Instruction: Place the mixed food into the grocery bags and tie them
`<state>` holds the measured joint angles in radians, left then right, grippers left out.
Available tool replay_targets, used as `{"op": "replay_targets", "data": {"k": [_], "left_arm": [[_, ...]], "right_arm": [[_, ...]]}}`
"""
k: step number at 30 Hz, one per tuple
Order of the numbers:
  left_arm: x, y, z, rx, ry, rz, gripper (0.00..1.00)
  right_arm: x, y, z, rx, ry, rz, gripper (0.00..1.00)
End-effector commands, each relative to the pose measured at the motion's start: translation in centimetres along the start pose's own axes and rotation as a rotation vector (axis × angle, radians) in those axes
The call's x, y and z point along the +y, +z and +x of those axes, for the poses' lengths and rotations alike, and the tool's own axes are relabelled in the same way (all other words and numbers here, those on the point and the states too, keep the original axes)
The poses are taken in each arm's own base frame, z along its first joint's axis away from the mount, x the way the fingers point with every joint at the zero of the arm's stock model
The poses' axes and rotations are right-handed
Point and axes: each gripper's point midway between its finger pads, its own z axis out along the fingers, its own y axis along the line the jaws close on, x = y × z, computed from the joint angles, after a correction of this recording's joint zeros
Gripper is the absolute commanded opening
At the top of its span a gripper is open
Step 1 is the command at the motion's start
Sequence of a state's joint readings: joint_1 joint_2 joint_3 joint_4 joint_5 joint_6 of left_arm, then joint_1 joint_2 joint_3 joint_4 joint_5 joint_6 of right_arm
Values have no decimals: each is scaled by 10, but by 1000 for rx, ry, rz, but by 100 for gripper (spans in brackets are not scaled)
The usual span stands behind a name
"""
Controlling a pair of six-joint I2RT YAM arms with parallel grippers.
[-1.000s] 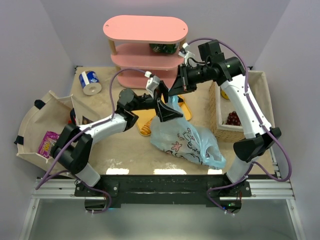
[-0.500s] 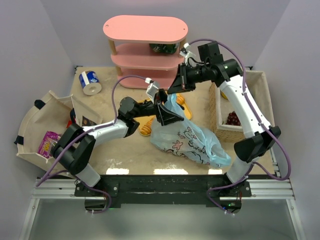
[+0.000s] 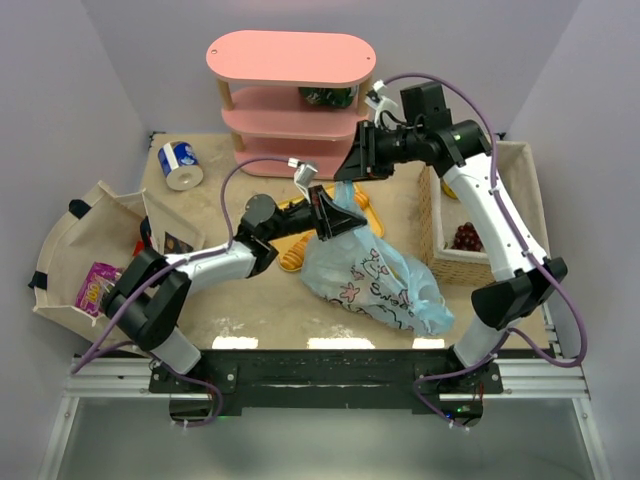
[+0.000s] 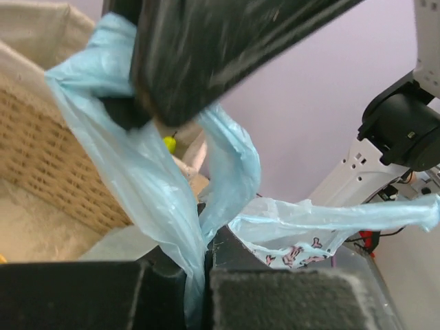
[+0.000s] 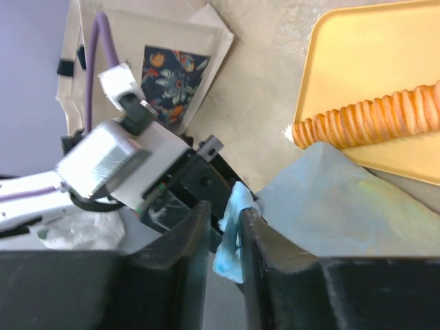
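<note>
Lilac walls [image 3: 90, 70], pink shelf unit [image 3: 290, 60] (three tiers), beige tabletop [image 3: 250, 300].

Grocery bag [image 3: 375, 285] mid-table, tray [image 3: 365, 215] behind it, wicker basket [image 3: 452, 225] right, shelf [image 3: 290, 95] behind, can [image 3: 181, 165] far left

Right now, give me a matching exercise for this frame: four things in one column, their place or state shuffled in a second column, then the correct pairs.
Things:
1. grocery bag
2. sliced loaf
3. blue-and-white can
4. left gripper

Places or states:
A. lying on the yellow tray
B. at the far left of the table, near the pink shelf
C. shut on a bag handle
D. mid-table, light blue with cartoon prints

Pairs: 1-D, 2-A, 3-B, 4-C
</note>
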<state>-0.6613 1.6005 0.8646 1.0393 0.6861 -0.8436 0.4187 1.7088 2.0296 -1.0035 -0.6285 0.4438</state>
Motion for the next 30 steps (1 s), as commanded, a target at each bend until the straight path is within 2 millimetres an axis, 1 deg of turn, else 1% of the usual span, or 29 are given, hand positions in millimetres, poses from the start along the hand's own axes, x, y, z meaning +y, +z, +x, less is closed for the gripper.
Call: {"op": "replay_targets", "data": {"k": [1, 2, 3, 5, 6, 7, 8, 9, 10, 11, 12, 13, 14, 15, 16, 17, 18, 19, 21, 23, 24, 26, 28, 30], "left_arm": [[13, -22, 2, 20, -48, -117, 0], [19, -29, 1, 17, -66, -155, 0], [33, -42, 1, 11, -86, -212, 0], [42, -59, 2, 30, -116, -290, 0], [50, -67, -2, 29, -119, -329, 0], [52, -76, 0, 47, -145, -378, 0], [56, -82, -2, 47, -150, -408, 0], [60, -91, -10, 29, -158, -441, 0], [60, -97, -12, 27, -177, -474, 0], [62, -102, -13, 26, -186, -497, 0], [65, -107, -21, 18, -189, -524, 0], [69, -114, -17, 35, -216, -560, 0], [70, -116, -18, 37, -217, -574, 0], [72, -120, -20, 33, -219, -586, 0], [74, -125, -18, 39, -231, -613, 0], [76, -128, -19, 44, -225, -630, 0], [79, -131, -23, 40, -221, -648, 0], [82, -138, -18, 63, -235, -683, 0], [88, -146, -22, 60, -243, -716, 0], [90, -152, -22, 66, -252, -737, 0], [93, -155, -27, 60, -245, -749, 0], [97, -161, -23, 79, -264, -777, 0], [100, -163, -27, 78, -267, -783, 0], [102, -162, -27, 83, -274, -778, 0]], "right_arm": [[10, -19, -29, -129, -143, -16, 57], [12, -23, -32, -139, -161, -26, 65], [20, -25, -32, -135, -187, -70, 71], [29, -32, -33, -143, -252, -111, 79], [33, -36, -33, -148, -280, -126, 80], [38, -39, -31, -144, -326, -155, 81], [41, -40, -28, -139, -348, -174, 82], [51, -48, -27, -160, -394, -205, 83], [60, -51, -21, -152, -431, -264, 83], [59, -49, -14, -139, -435, -292, 84], [75, -61, -16, -191, -505, -343, 85], [80, -64, -13, -200, -512, -375, 86], [76, -58, -2, -172, -499, -418, 86], [84, -60, -6, -211, -548, -461, 87], [91, -66, 0, -210, -539, -499, 88], [89, -63, 10, -175, -522, -545, 88], [95, -66, 8, -201, -561, -581, 88], [95, -64, 15, -178, -528, -606, 88], [102, -71, 20, -170, -561, -665, 88], [103, -73, 25, -176, -573, -678, 88], [104, -74, 28, -175, -583, -685, 88], [102, -74, 38, -160, -586, -696, 89], [103, -72, 46, -142, -591, -711, 89], [109, -70, 57, -122, -613, -731, 89]]}}
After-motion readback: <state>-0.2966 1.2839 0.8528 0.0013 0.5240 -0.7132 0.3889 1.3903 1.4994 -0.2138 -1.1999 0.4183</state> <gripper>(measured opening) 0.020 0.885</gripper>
